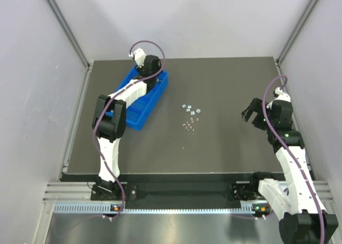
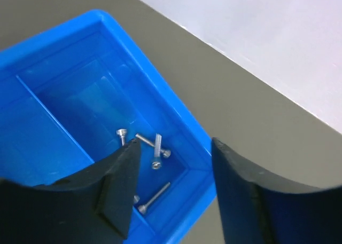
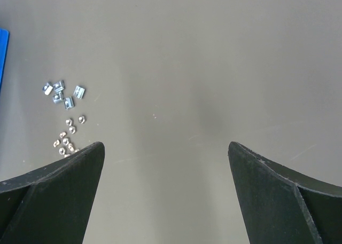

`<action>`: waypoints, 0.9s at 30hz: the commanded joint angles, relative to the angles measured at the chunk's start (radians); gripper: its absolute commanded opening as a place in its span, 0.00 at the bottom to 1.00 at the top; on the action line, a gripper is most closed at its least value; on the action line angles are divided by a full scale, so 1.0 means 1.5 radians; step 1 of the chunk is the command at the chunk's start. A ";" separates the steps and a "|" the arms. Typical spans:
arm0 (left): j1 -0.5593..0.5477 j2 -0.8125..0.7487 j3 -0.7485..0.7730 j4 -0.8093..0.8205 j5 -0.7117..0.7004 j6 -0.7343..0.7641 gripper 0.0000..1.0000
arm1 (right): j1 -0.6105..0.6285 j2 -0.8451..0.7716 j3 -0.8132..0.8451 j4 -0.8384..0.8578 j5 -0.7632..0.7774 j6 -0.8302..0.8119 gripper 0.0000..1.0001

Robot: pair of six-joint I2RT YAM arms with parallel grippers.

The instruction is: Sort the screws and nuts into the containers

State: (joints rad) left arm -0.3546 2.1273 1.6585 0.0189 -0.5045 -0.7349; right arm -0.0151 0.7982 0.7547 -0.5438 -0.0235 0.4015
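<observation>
Evidently the step in hand is a drop-off at the blue compartment tray (image 1: 143, 115); the left gripper (image 2: 173, 143) hangs over the tray's far end compartment, its fingers (image 2: 120, 190) apart with nothing between them; several screws (image 2: 157, 148) lie loose on that compartment's floor, one of them close to the cross wall; the neighbouring compartment seen from the left wrist shows nothing that I can make out. The nuts (image 3: 64, 116) sit in a small scatter on the dark counter (image 1: 224, 94), near the tray's right side but apart from it; the squarer pieces lie at the far end of the scatter, the smaller rounder ones nearer; whether any screw is left among them is too small to tell. The right gripper (image 3: 165, 145) hovers over bare counter well to the right of that scatter, fingers wide apart and empty. My judgement: the screw share looks largely done and the nuts are not yet begun; the next move calls for lifting the left gripper out of the tray, reaching to the scatter, and pinching one speck-like nut flat off the counter, which will need a low, precise closing of the fingers.
</observation>
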 commanded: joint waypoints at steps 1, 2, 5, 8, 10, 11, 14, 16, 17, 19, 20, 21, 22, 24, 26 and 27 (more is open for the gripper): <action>0.002 -0.105 0.000 0.003 0.049 0.061 0.61 | 0.005 -0.011 0.032 -0.005 0.013 0.019 1.00; -0.007 -0.118 0.000 -0.008 0.070 0.073 0.69 | 0.005 -0.010 0.032 -0.006 0.029 0.024 1.00; -0.055 -0.161 -0.003 -0.083 0.123 0.116 0.72 | 0.005 -0.002 0.033 -0.005 0.036 0.034 0.99; -0.143 -0.189 -0.028 -0.142 0.105 0.154 0.76 | 0.005 0.010 0.035 -0.005 0.039 0.031 1.00; -0.186 -0.192 -0.047 -0.156 0.084 0.156 0.76 | 0.005 0.020 0.039 -0.009 0.039 0.028 1.00; -0.219 -0.191 -0.064 -0.167 0.081 0.151 0.76 | 0.005 0.023 0.040 -0.013 0.037 0.028 1.00; -0.263 -0.175 -0.085 -0.186 0.075 0.119 0.75 | 0.005 0.024 0.039 -0.013 0.025 0.024 1.00; -0.271 -0.156 -0.093 -0.194 0.075 0.081 0.72 | 0.005 0.016 0.032 -0.013 0.022 0.023 1.00; -0.271 -0.149 -0.092 -0.207 0.069 0.062 0.71 | 0.005 0.010 0.028 -0.012 0.022 0.021 1.00; -0.271 -0.131 -0.096 -0.208 0.056 0.007 0.71 | 0.005 0.001 0.014 -0.008 0.023 0.018 1.00; -0.271 -0.125 -0.096 -0.207 0.041 -0.009 0.72 | 0.005 -0.002 0.010 -0.008 0.023 0.016 1.00; -0.271 -0.108 -0.092 -0.206 0.034 -0.020 0.72 | 0.005 -0.007 0.003 -0.006 0.024 0.013 1.00; -0.271 -0.098 -0.079 -0.211 0.022 -0.043 0.71 | 0.005 -0.009 0.000 -0.003 0.025 0.011 1.00; -0.271 -0.070 -0.063 -0.218 -0.013 -0.059 0.71 | 0.005 -0.009 -0.002 -0.003 0.026 0.005 1.00; -0.271 -0.050 -0.039 -0.222 -0.032 -0.063 0.70 | 0.005 -0.007 -0.001 -0.005 0.026 0.001 1.00; -0.271 -0.030 -0.029 -0.227 -0.046 -0.065 0.69 | 0.005 -0.006 -0.001 -0.006 0.026 -0.003 1.00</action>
State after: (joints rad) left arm -0.7544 2.0434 1.5410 -0.3172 -0.4820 -0.7700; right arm -0.0151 0.7982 0.7593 -0.5686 0.0105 0.4210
